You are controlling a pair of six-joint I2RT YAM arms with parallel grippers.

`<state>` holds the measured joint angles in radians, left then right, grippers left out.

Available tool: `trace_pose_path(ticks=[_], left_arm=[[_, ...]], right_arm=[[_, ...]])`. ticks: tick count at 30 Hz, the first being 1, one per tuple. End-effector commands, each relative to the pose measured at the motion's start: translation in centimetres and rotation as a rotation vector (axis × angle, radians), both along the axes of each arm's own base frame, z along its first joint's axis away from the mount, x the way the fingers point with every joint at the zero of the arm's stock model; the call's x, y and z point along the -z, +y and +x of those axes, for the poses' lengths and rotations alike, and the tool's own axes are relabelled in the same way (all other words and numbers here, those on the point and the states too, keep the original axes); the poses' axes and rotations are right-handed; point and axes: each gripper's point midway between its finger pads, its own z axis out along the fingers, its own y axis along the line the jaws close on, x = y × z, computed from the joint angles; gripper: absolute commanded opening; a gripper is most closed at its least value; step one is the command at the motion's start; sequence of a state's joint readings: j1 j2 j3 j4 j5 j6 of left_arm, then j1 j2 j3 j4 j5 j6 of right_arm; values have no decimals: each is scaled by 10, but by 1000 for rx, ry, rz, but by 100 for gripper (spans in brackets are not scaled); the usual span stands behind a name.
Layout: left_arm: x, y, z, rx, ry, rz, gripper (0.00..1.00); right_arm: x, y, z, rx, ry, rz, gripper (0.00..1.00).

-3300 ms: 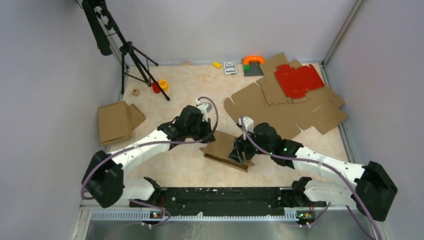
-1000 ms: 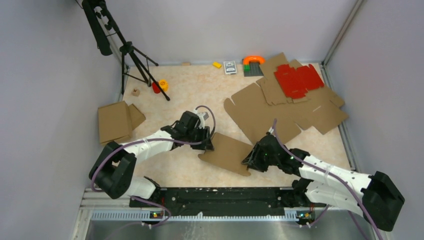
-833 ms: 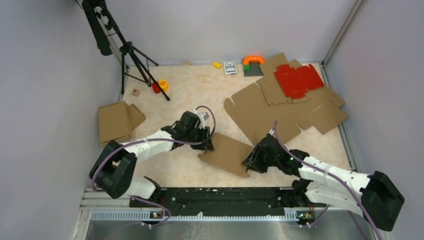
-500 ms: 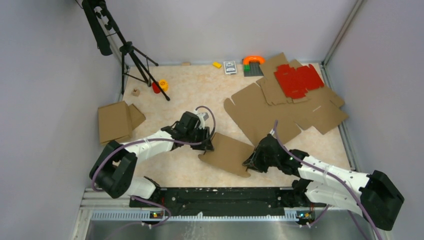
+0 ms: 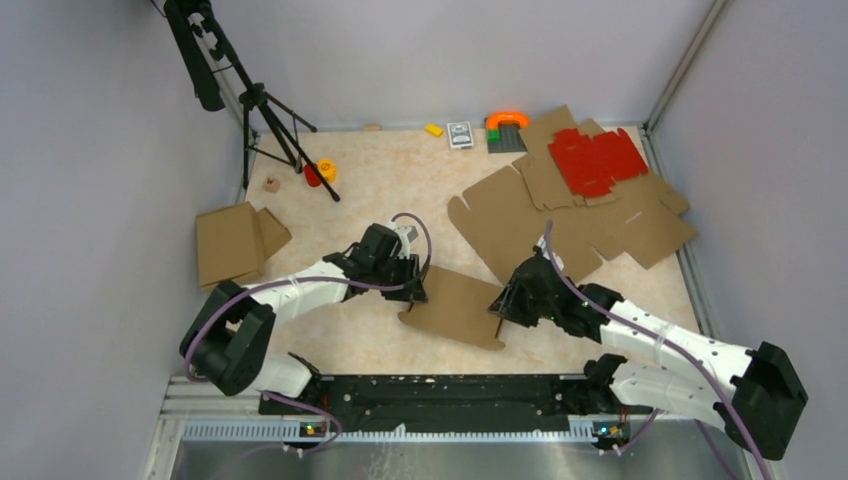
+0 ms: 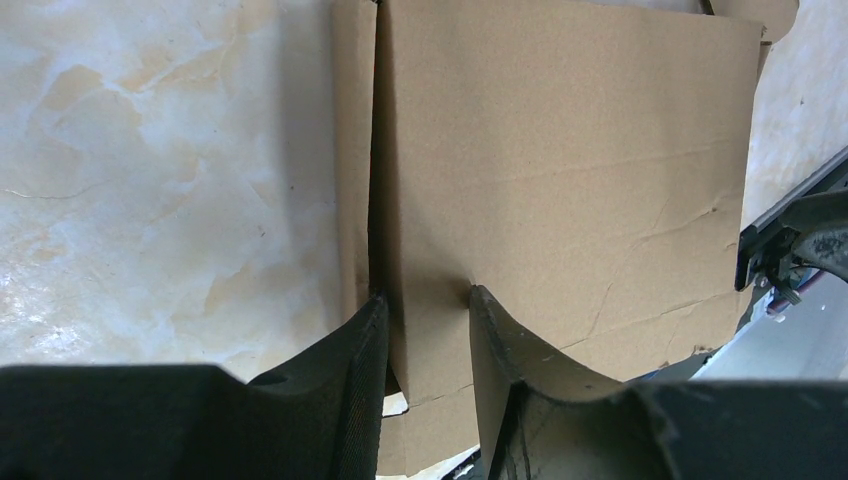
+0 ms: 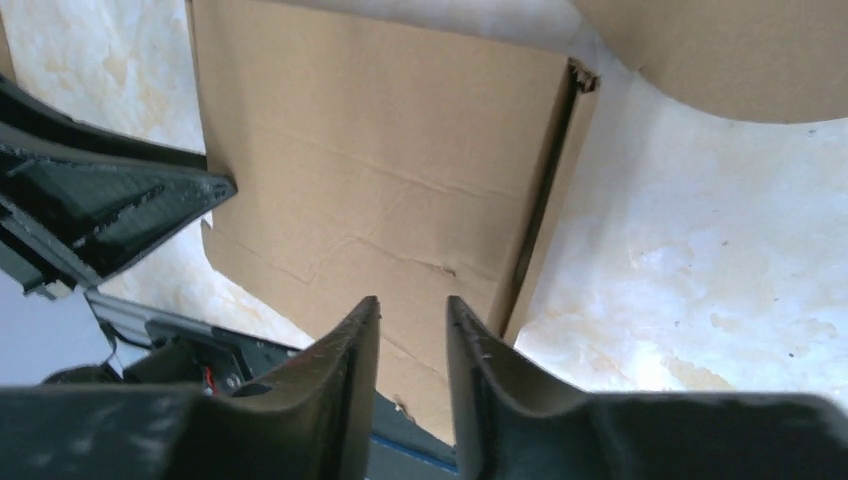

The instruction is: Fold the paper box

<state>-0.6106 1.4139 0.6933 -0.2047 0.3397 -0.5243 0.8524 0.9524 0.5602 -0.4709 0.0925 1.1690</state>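
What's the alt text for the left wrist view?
The left hand, its two black fingers parted, sets its tips against the folded brown paper box, at a seam beside a narrow side strip. Marbled beige table fills the left of the frame.

A black tripod (image 5: pixel 257 97) stands upright. Well right of it lies a red die-cut sheet (image 5: pixel 597 160); beside its foot, a yellow toy (image 5: pixel 327 168).
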Motion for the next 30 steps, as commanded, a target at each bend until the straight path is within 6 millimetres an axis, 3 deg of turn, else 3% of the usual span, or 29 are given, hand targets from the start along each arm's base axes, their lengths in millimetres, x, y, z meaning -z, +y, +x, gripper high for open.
trace_pose_path(ticks=[1,6,11,14,18,22,30], left_arm=[[7,7,0,-2,0,54,37],[8,8,0,-1,3,58,37],[8,8,-1,-2,6,62,37],[8,8,-1,-1,8,62,37],[2,8,0,-2,-2,56,36],[-15,8,3,-2,-35,45,38],[-50,16,15,-38,-142,55,49]], right_arm=[[-5,-16,8,12,-56,-96,21],[16,-10,-3,-36,-17,-63,0],[51,-14,-13,-50,61,-107,0],[59,-17,-16,-54,76,-131,0],[46,-11,-9,-62,38,-105,0],[21,-9,2,-77,-35,-110,4],[-21,-21,18,-86,-201,-144,38]])
